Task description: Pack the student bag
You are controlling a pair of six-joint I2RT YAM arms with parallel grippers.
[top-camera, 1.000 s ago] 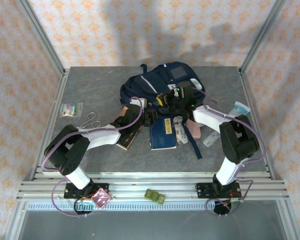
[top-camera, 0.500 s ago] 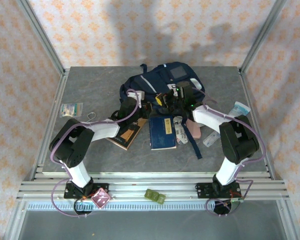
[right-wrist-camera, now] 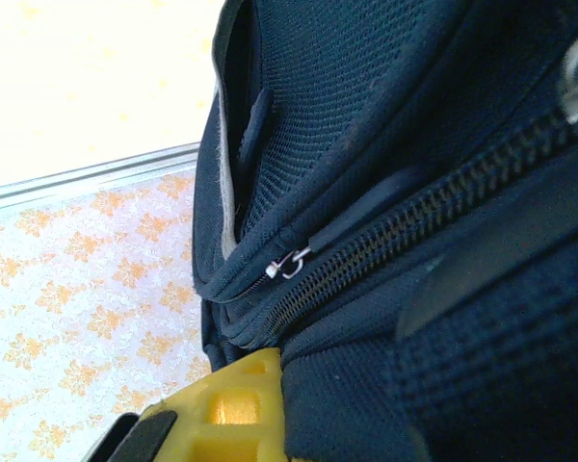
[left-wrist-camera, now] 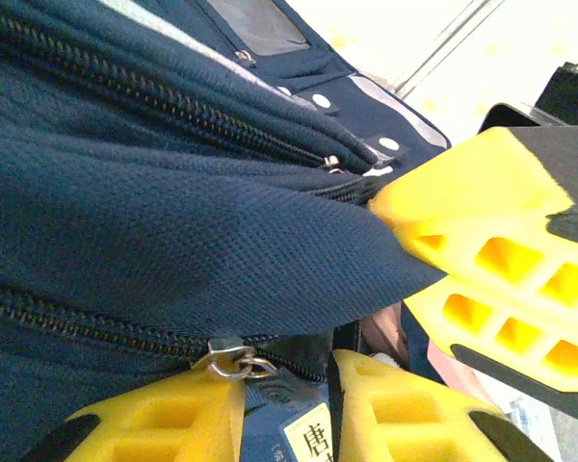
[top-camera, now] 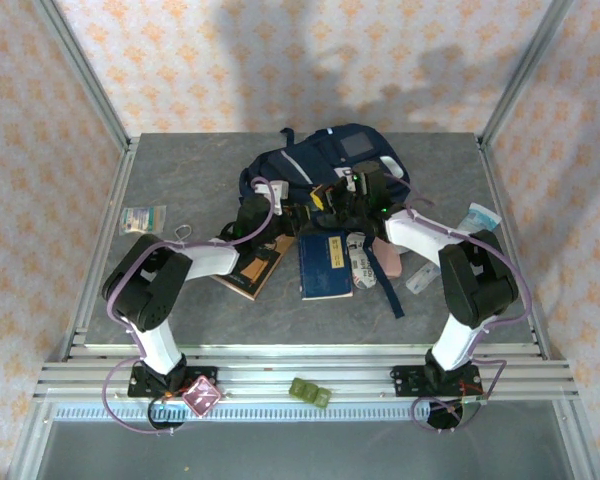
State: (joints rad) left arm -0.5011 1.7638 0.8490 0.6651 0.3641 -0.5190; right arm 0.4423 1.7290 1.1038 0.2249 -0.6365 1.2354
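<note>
**Bag** (top-camera: 320,165): navy, at the far centre of the tabletop (top-camera: 180,170), just beyond both sets of jaws. Its long axis runs left to right across the tabletop, slightly skewed. The grey patch is toward the far right end, and the zipped edge faces the jaws.

**Left jaws:** at the bag's near left edge. The yellow fingers (left-wrist-camera: 164,428) stand a little apart with nothing between them. A zip pull (left-wrist-camera: 236,363) sits just above one finger.

**Right jaws:** closed, with a fold of bag fabric pinched between the fingers (left-wrist-camera: 482,221). They are close beside the left jaws, to their right.

**Room:**
- Left of the left jaws, the tabletop is bare as far as the scissors (top-camera: 183,238) and the left packet (top-camera: 143,218) by the left edge.
- Beyond the bag, there is no bare strip; it reaches the far edge.
- Nearward of the jaws it is crowded: brown book (top-camera: 252,268), navy book (top-camera: 326,265), white item (top-camera: 361,258), pink case (top-camera: 387,258) and strap (top-camera: 390,292).
- Right of the right jaws, the right packet (top-camera: 477,217) lies near the right edge.

**Change:** a second ago the left jaws hung over the brown book. They now sit farther out at the bag, with the elbow drawn in. The right jaws, bag and loose items are unmoved.
</note>
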